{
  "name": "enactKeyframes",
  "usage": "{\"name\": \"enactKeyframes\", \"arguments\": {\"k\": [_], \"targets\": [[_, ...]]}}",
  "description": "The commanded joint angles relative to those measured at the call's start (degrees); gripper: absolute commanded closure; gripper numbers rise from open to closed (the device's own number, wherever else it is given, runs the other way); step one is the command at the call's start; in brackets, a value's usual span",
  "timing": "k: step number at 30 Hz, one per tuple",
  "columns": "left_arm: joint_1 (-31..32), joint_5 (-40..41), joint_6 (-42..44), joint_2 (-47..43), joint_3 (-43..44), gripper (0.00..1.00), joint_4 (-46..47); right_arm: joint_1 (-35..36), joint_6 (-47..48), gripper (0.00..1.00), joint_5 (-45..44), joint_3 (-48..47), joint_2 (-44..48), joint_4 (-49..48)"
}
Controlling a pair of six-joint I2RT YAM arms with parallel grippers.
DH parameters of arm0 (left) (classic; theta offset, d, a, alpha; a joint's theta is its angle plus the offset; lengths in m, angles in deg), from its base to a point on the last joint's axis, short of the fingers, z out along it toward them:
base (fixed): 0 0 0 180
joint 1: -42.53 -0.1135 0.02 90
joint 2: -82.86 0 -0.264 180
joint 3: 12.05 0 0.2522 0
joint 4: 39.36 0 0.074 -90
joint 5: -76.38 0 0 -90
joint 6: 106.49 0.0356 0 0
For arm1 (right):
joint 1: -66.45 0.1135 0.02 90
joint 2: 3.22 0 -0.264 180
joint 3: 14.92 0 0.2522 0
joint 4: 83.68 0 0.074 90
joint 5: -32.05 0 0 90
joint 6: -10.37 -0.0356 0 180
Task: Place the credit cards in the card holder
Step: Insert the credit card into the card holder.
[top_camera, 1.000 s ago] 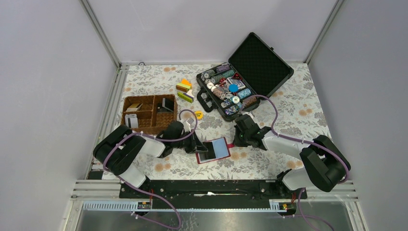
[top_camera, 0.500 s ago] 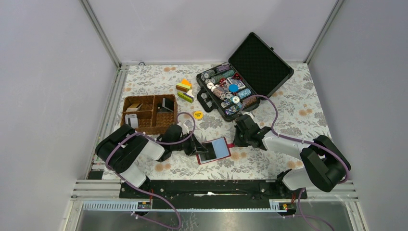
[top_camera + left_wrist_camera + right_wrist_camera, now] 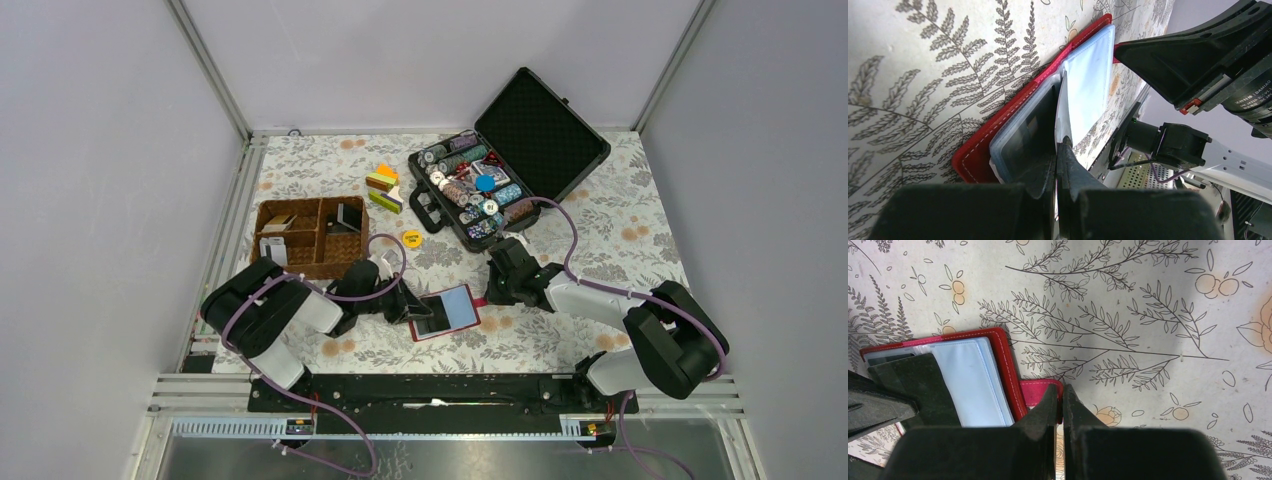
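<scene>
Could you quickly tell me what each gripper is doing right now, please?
Left gripper: jaws shut, pinching a thin pale sheet at the card holder; card or pocket leaf, cannot tell.
Right gripper: jaws shut on the card holder's red tab.

card holder (image 3: 973, 385): left end partly hidden by left gripper, right wrist view
tab (image 3: 1034, 391) right of card holder: tip under right gripper (image 3: 1059, 390)
thin whitish sheet (image 3: 1064, 105) in left gripper (image 3: 1057, 147): card or pocket leaf, unclear
basket (image 3: 320, 235) left of card holder: contents too small
</scene>
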Motion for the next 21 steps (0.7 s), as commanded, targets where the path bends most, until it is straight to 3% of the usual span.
{"name": "enactKeyframes", "arguments": {"k": [1,12,21], "targets": [[0.58,2.60,0.89,1.74,-0.57,1.00,0.45,-0.41,1.46,1.00,-2.23,1.11,-1.12,4.55],[1.18,1.32,-3.07,5.80,-0.56,1.00,9.37,-0.33,1.41,1.00,-1.50,1.33,-1.29,4.35],[2.27,2.08,-3.75,7.11,0.85,1.00,9.53,-0.37,1.37,1.00,-1.37,1.16,-1.63,4.34]]}}
